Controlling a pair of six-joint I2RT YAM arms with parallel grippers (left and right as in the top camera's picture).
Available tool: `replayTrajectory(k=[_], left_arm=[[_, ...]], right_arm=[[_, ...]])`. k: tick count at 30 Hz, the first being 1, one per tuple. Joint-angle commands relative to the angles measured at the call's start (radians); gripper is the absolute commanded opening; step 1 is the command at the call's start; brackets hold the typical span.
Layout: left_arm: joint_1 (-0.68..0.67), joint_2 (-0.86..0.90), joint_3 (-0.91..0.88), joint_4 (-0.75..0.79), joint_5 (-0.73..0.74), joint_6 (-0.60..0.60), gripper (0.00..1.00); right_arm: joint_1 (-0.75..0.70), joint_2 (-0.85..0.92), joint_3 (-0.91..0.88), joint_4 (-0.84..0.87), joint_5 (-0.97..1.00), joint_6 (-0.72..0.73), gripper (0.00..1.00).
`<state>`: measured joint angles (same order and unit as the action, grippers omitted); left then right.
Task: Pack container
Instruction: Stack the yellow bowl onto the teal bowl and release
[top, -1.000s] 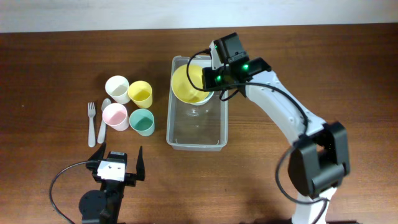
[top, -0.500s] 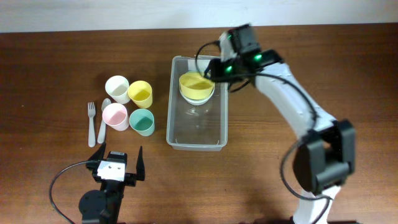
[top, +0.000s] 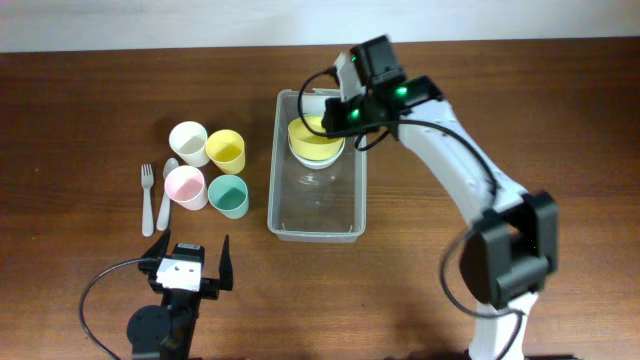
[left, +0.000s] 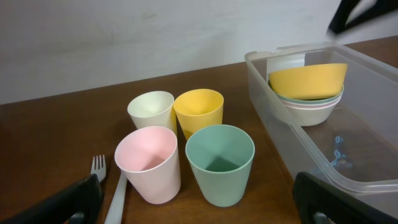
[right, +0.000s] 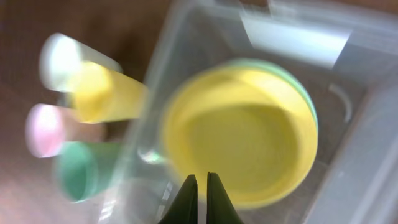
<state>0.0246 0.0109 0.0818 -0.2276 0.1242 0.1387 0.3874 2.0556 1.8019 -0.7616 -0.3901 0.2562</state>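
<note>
The clear container (top: 316, 231) lies lengthwise in the middle of the table. It also shows in the left wrist view (left: 292, 140) and the right wrist view (right: 367, 162). A yellow bowl (top: 313, 135) sits on top of a stack of bowls at the container's far end, by the white label (right: 292, 34). The bowl also shows in both wrist views (left: 308, 79) (right: 242, 137). My right gripper (top: 338, 118) hovers over that bowl with its fingers (right: 199, 177) shut and empty. My left gripper (top: 190, 262) is open and empty near the front edge (left: 199, 208).
Several cups stand left of the container: white (top: 187, 138), yellow (top: 225, 150), pink (top: 185, 187) and green (top: 228, 196). A white fork (top: 147, 198) and spoon (top: 166, 190) lie to their left. The container's near half holds nothing.
The yellow bowl was tilted in my right gripper and now lies flat on the stack. The right gripper has let go and risen a little. The left arm has not moved.
</note>
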Motion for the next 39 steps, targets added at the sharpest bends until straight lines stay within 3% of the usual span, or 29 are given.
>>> replayTrajectory(k=[1,12,22,39], left_arm=[[-0.004,-0.005,-0.009,0.000,0.011,0.013,1.00],[-0.004,-0.005,-0.009,0.000,0.011,0.013,1.00],[-0.004,-0.005,-0.009,0.000,0.011,0.013,1.00],[-0.004,-0.005,-0.009,0.000,0.011,0.013,1.00]], right_arm=[[0.005,0.077,-0.007,-0.006,-0.005,-0.012,0.04],[0.027,0.100,-0.006,-0.063,-0.049,-0.059,0.04],[0.065,-0.033,0.039,0.025,-0.134,-0.121,0.04],[0.110,0.109,0.038,0.039,-0.092,-0.121,0.04]])
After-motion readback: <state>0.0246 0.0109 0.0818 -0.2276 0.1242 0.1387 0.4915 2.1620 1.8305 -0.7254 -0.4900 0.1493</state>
